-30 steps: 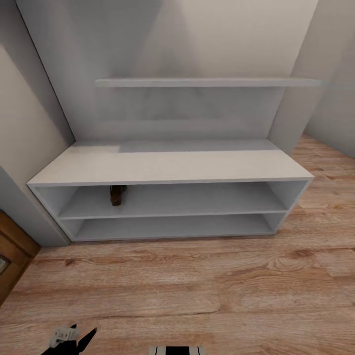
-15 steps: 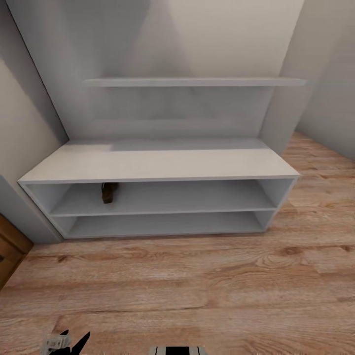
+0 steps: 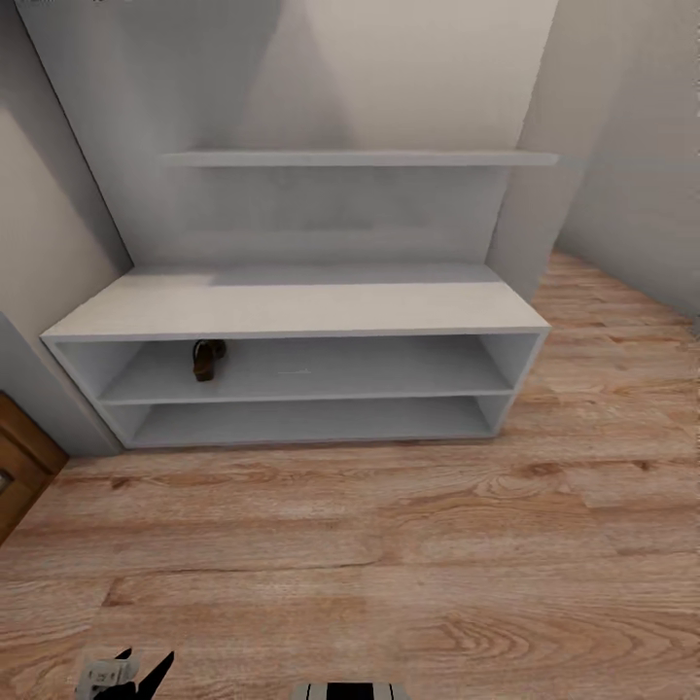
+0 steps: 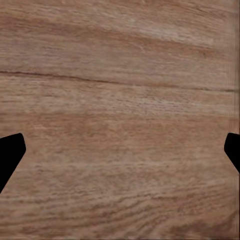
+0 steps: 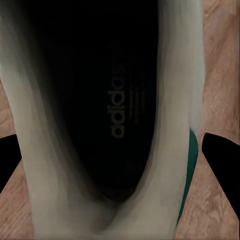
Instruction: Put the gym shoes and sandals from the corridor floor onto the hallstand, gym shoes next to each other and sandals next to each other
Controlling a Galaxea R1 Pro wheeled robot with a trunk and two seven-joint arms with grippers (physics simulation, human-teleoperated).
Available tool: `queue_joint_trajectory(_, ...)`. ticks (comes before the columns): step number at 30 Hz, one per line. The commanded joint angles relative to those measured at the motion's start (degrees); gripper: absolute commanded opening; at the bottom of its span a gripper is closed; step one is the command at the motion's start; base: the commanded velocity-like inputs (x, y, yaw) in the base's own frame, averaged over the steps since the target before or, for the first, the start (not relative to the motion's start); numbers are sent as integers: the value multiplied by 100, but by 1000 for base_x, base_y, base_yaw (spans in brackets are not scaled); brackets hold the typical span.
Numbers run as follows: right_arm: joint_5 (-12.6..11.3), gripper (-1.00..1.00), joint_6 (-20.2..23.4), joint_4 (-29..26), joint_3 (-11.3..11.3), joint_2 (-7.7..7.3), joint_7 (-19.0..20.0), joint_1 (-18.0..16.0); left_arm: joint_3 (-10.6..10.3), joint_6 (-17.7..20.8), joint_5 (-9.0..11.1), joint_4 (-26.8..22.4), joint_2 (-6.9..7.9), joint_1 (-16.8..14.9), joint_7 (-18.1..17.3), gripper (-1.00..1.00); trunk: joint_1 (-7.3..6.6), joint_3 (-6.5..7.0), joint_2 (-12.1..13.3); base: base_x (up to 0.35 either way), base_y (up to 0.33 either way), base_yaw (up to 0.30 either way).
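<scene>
The left hand [image 3: 124, 673] hangs low, its dark fingers [image 4: 11, 152] spread wide apart with nothing between them. The right hand [image 5: 120, 150] has its fingers set either side of a gym shoe [image 5: 105, 115], gripping it.

Pale grey walls [image 3: 408, 68] close in a corner, softly lit with faint angled shadows. Wood-grain plank flooring [image 3: 389, 554] spreads warm and light brown. A brown wooden door panel [image 3: 17, 476] edges in beside the wall.
</scene>
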Motion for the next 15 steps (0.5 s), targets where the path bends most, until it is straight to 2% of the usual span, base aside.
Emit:
queue_joint_trajectory(1,-57,-100,-22,2,14,-1,-1,-3,41,8,19,6,-1,-3,-53,100,-4,-4,-2,-283,-146,0)
queue_joint_trajectory(8,-56,-100,-22,2,15,-1,-1,-3,67,8,19,-1,-1,-3,-57,100,-4,-4,-2,-261,-176,0)
queue_joint_trajectory(15,-56,-100,-22,2,18,-1,-1,-3,75,25,19,-5,-1,-3,-44,100,-4,-4,-2,-33,-59,0)
